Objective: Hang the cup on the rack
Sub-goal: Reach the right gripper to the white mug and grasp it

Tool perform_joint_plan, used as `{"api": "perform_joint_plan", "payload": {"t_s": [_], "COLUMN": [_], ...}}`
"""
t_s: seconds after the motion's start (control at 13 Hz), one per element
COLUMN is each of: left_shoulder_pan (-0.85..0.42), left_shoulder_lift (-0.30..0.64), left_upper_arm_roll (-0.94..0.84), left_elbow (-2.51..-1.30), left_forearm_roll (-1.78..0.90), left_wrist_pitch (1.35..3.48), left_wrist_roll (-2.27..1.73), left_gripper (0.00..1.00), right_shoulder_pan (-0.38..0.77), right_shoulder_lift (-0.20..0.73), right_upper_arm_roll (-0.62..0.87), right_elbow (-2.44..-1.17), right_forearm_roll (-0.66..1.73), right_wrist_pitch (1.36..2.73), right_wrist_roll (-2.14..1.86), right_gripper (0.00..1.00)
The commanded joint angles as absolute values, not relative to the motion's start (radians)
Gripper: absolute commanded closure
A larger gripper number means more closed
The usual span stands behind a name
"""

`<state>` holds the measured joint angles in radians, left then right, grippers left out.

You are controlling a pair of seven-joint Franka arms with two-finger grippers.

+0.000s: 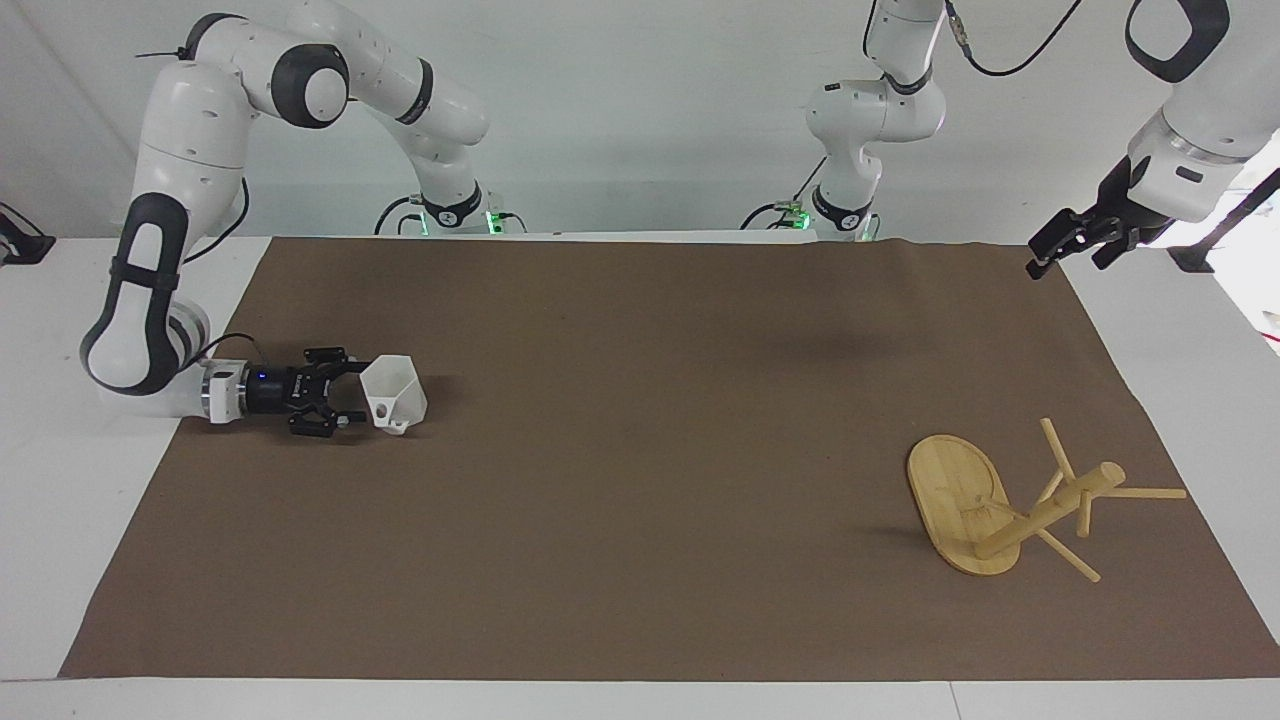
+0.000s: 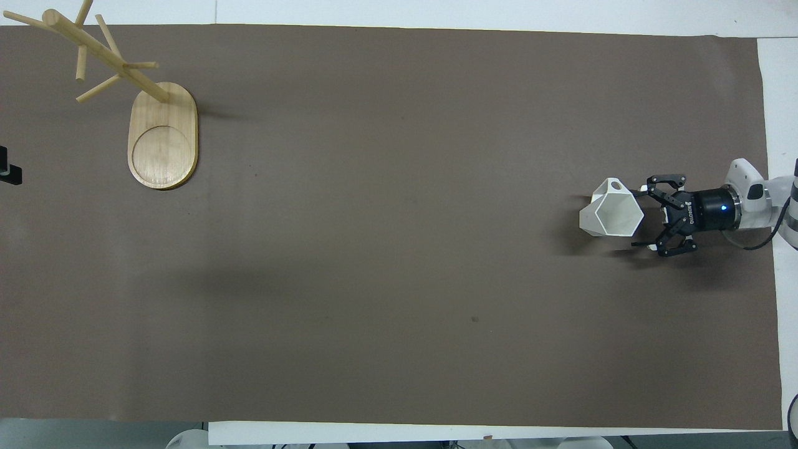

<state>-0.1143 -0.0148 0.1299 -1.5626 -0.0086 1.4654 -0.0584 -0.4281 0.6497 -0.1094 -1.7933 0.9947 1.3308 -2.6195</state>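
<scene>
The white faceted cup lies tilted on the brown mat at the right arm's end, its mouth toward that end. Its pierced handle is on the side farther from the robots. My right gripper is low over the mat, level and open, with its fingertips on either side of the cup's mouth edge; I cannot tell whether they touch it. It also shows in the overhead view. The bamboo rack stands on its oval base at the left arm's end. My left gripper waits raised over the middle of the mat's end there.
The brown mat covers most of the white table. Nothing else lies on the mat between the cup and the rack.
</scene>
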Motion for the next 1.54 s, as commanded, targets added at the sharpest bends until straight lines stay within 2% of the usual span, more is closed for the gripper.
{"api": "perform_joint_plan", "payload": {"t_s": [0.0, 0.92, 1.23, 1.31, 1.38, 1.46], "left_shoulder_pan": [-0.115, -0.115, -0.115, -0.115, -0.115, -0.115], "left_shoulder_lift": [-0.035, -0.035, -0.035, -0.035, -0.035, -0.035], "left_upper_arm_roll": [0.127, 0.127, 0.127, 0.127, 0.127, 0.127], "left_elbow": [-1.588, -1.588, -1.588, -1.588, -1.588, -1.588], "left_forearm_roll": [0.011, 0.011, 0.011, 0.011, 0.011, 0.011], "left_wrist_pitch": [1.485, 1.485, 1.485, 1.485, 1.485, 1.485], "left_wrist_roll": [-0.072, -0.072, -0.072, -0.072, -0.072, -0.072], "left_gripper": [0.0, 0.0, 0.0, 0.0, 0.0, 0.0], "right_shoulder_pan": [-0.419, -0.376, -0.322, -0.321, -0.308, -0.305], "right_shoulder_lift": [0.617, 0.604, 0.604, 0.604, 0.604, 0.606], "right_upper_arm_roll": [-0.11, -0.11, -0.11, -0.11, -0.11, -0.11], "right_elbow": [-1.838, -1.899, -1.904, -1.901, -1.898, -1.893], "right_forearm_roll": [1.023, 1.063, 1.091, 1.095, 1.095, 1.095], "right_wrist_pitch": [1.371, 1.402, 1.402, 1.404, 1.402, 1.404], "right_wrist_roll": [-2.643, -2.681, -2.721, -2.72, -2.72, -2.718], "right_gripper": [0.0, 0.0, 0.02, 0.17, 0.42, 0.6]}}
